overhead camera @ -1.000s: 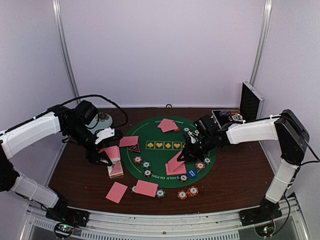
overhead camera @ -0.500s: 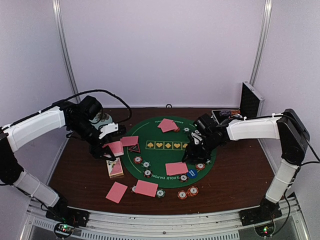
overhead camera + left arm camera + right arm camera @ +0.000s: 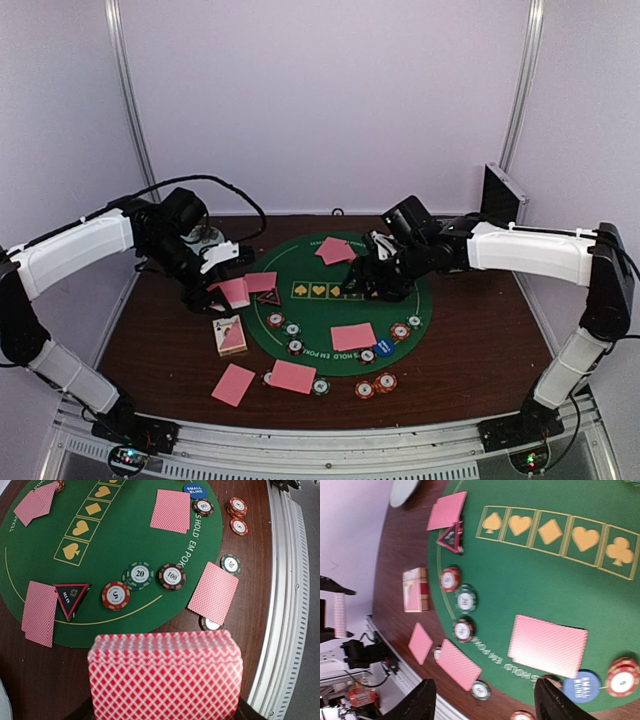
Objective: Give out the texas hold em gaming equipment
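My left gripper (image 3: pixel 224 296) is shut on a deck of pink-backed playing cards (image 3: pixel 165 675) and holds it above the table left of the green mat (image 3: pixel 320 315). My right gripper (image 3: pixel 485 706) hovers open over the mat with nothing between its fingers (image 3: pixel 420 700). Below it two overlapping cards lie flat on the mat beside the blue disc (image 3: pixel 581 686). Other cards lie at the mat's far side (image 3: pixel 336 250), its left edge (image 3: pixel 258 282) and the near table (image 3: pixel 292 376). The black-red triangle marker (image 3: pixel 71 597) and striped chips (image 3: pixel 139 574) sit near the left cards.
A card box (image 3: pixel 231 335) lies on the wood left of the mat. More chips (image 3: pixel 375 384) sit near the front edge. The open aluminium case (image 3: pixel 497 200) stands at the back right. A pale plate (image 3: pixel 205 240) is behind my left arm.
My right gripper opened and let go of a card, which now lies flat on the mat; the right arm then rose and drew back. My left arm shifted slightly back with the deck.
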